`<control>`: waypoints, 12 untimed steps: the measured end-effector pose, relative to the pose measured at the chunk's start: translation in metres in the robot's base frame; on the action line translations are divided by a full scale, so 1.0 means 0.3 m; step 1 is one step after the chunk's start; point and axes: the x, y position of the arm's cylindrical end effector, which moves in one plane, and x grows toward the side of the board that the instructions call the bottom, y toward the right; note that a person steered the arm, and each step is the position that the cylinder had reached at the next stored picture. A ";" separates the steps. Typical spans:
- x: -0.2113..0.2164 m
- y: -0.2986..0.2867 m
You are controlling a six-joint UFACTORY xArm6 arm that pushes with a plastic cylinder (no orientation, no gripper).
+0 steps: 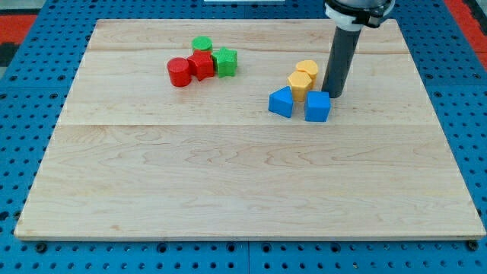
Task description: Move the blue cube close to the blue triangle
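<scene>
Camera view, the one and only. Blue cube right of centre on the wooden board, in the far half, sitting flat, one face toward the near edge, turned a touch so a corner edges forward. No long axis to speak of: equal sides all round. Blue triangle just beside it on the left, a narrow gap between, apparently not touching, its sloped top rising toward the cube.

Counting up: two blue blocks, that cube and that triangle. Two yellow blocks right behind them, a yellow hexagonal block nearer and a rounder yellow block farther, touching each other. Off to the far left, well apart, a tight cluster of four: red cylinder, red block of unclear shape, green cylinder behind, green block on the cluster's right, its shape hard to make out.

Now the arm: dark rod coming straight down from the top edge, upright, no visible tilt. My tip planted on the board just behind the blue cube's far right corner, right beside the yellow pair, touching or nearly touching the cube, cannot tell which. No fingers on this rig, only the bare rod end, so nothing spread, pressed or pinched.
</scene>
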 end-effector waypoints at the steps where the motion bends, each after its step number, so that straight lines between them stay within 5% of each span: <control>1: 0.058 0.016; 2: 0.163 0.052; 6: 0.149 -0.056; 8: 0.140 0.195; 12: -0.197 0.242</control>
